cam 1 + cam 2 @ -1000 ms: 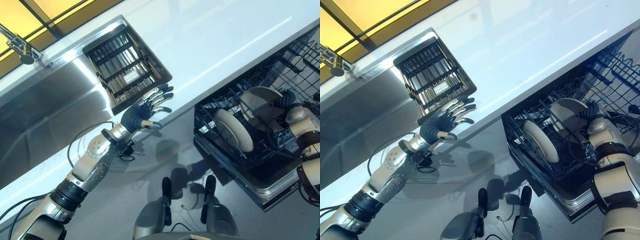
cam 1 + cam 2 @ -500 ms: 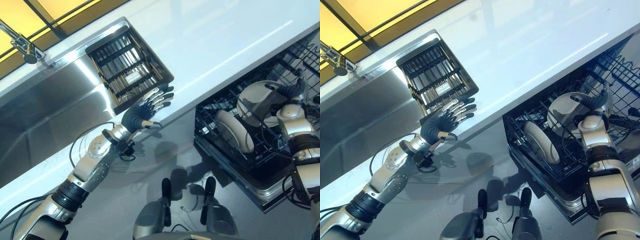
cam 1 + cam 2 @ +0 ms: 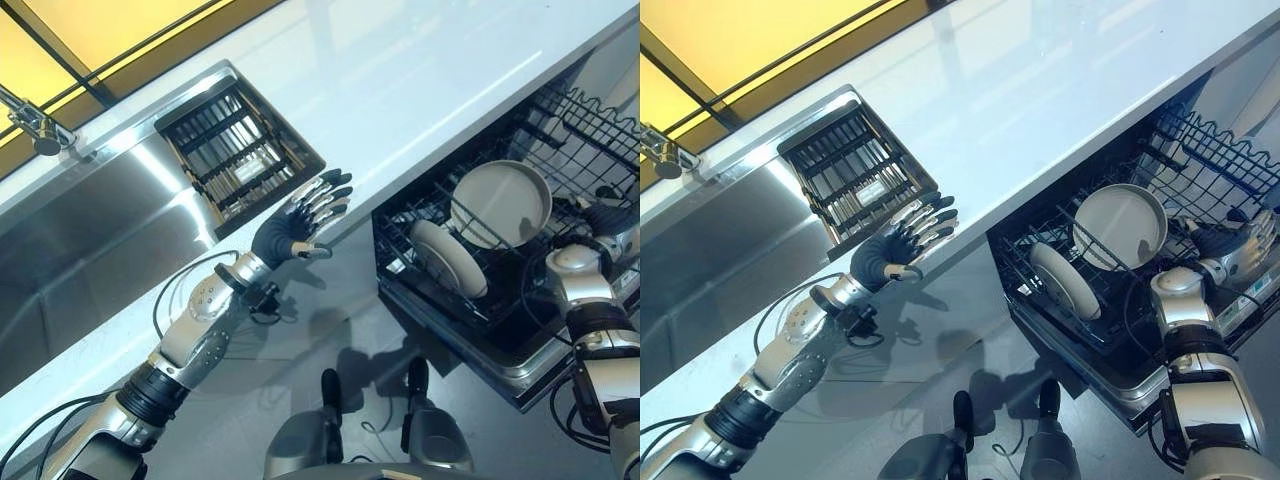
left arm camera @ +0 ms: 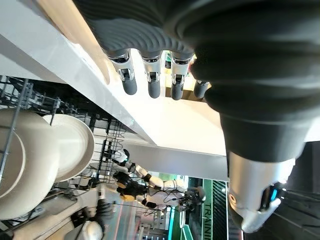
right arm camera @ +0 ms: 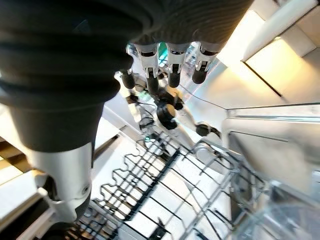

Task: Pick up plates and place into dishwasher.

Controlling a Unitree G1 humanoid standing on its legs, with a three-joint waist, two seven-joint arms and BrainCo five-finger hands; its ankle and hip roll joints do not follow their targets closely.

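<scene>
Steel sink [image 3: 90, 250] with black drying rack [image 3: 238, 150], faucet [image 3: 30, 118], white countertop [image 3: 420, 70].

no readable text, labels or numbers except "TRAINING" on a green sign

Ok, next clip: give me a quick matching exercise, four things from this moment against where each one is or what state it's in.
Things:
1. left hand
2. right hand
3. two plates
4. dark rack

Places or states:
A. standing on edge in the dishwasher's lower basket
B. set in the sink, beside the white counter
C. open, fingers spread, at the counter's front edge
D. open, holding nothing, over the basket beside the plates

Pairs: 1-C, 2-D, 3-A, 4-B
</scene>
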